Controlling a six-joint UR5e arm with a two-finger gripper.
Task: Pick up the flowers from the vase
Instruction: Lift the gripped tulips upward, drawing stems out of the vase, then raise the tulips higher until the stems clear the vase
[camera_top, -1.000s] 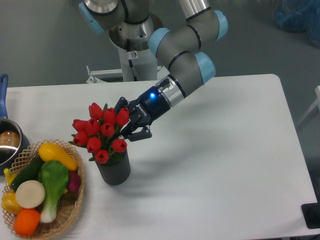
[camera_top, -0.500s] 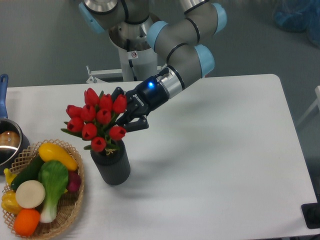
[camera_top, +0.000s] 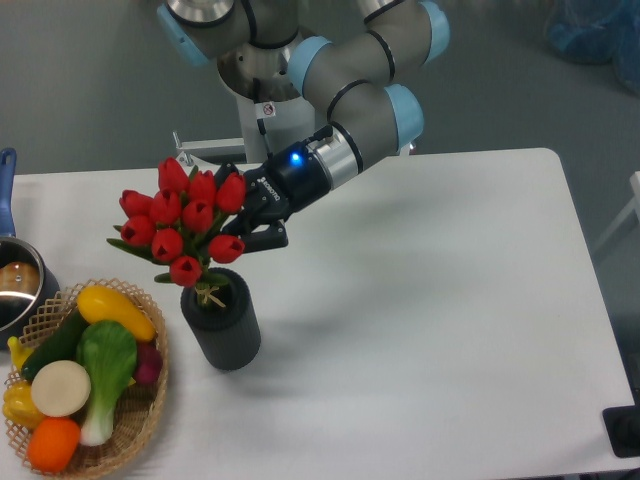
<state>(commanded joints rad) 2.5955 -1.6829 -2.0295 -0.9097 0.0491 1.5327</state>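
**Bunch partly out of the vase, stem ends not yet clear of the mouth**

The table (camera_top: 450, 300) carries everything, and the vase (camera_top: 222, 328) serves as the landmark. The arm reaches down from behind and to the right of the vase, and its gripper (camera_top: 252, 215) has its jaws closed around the right side of the flowers (camera_top: 180, 225), which hang above and slightly left of the vase. A pale tie around the stems (camera_top: 210, 295) sits right at the vase's mouth, so the bunch's lower stems appear to be still down in the vase.

The main risk, in my judgement, is that those stems drag on the rim if the arm moves sideways before rising further; that could tip the vase, which stands upright and unsupported. The grip is also off to one side of a wide bunch, so the flowers could swing or slip.

Just left of the vase lies a wicker basket (camera_top: 140, 420) of vegetables, the likeliest thing a toppling vase would hit. Further left, at the table's edge, sits a pot (camera_top: 20, 285). Right of the vase nothing stands in the arm's way
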